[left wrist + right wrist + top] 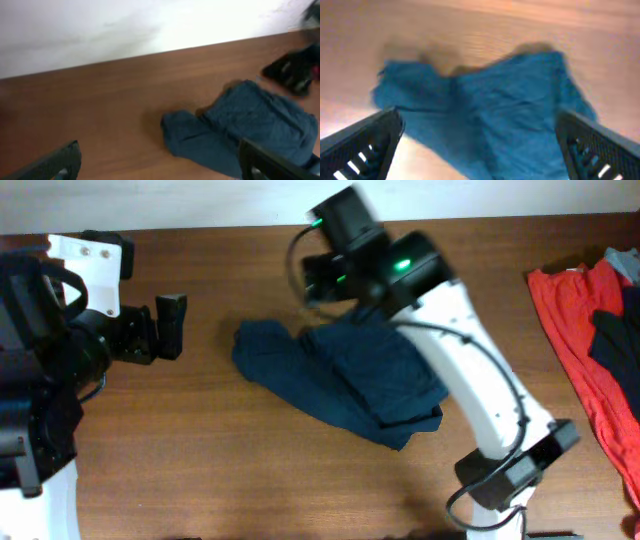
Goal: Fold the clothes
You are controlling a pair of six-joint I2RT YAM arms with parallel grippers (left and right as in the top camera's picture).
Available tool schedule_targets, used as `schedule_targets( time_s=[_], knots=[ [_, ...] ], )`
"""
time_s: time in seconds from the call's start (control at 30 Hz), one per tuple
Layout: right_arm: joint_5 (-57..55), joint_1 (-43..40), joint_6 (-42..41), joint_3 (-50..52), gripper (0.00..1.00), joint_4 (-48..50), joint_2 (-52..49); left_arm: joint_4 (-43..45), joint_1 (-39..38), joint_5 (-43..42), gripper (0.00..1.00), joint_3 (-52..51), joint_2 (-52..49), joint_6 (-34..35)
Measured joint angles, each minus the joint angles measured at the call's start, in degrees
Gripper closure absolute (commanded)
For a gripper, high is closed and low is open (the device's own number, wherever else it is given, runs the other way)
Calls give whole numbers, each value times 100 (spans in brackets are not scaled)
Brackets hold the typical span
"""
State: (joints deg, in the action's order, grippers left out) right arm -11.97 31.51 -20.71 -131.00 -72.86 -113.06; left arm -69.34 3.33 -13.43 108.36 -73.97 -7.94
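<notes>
Bunched on the brown wooden tabletop [200,460] directly beneath the right hand [477,120], whose 2 fingers [365,145] gape empty, and ahead-right of the equally empty, spread left hand [159,150], the large navy-blue cloth garment [345,380] looks soft, light and floppy, best pinched at a hem corner.

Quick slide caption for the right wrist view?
Open right end effector above the crumpled navy garment on the wooden table.

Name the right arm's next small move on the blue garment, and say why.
Probably lower the right gripper onto an edge of the garment and close. Its jaws stand wide open above the cloth, holding nothing, and the garment lies bunched and wrinkled, not yet neatly folded.
</notes>
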Motion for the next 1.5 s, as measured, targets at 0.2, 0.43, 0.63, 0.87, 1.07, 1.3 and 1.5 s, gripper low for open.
schedule_targets(
  time_s=[0.2,0.43,0.63,0.87,1.07,1.3,1.5],
  knots=[
    [621,-1368,326,0,2,-83,-2,-166,0,-166,1,4,-450,0],
    [1773,-2424,1869,-15,7,111,-699,-170,0,-376,1,2,-1008,0],
    [2699,-2656,2750,-13,5,273,-2035,-160,0,-437,1,2,-1014,0],
    [2798,-2649,2942,-13,7,573,-2922,-166,0,-439,1,2,-1014,0],
    [2844,-2632,2826,-13,70,634,-3062,-166,0,-442,1,2,-1014,0],
    [2988,-2479,2627,-76,96,776,-3069,-164,0,-442,1,2,-1014,0],
    [3069,-2124,2577,-815,96,855,-3056,-129,0,-457,1,2,-1014,0]
  ],
)
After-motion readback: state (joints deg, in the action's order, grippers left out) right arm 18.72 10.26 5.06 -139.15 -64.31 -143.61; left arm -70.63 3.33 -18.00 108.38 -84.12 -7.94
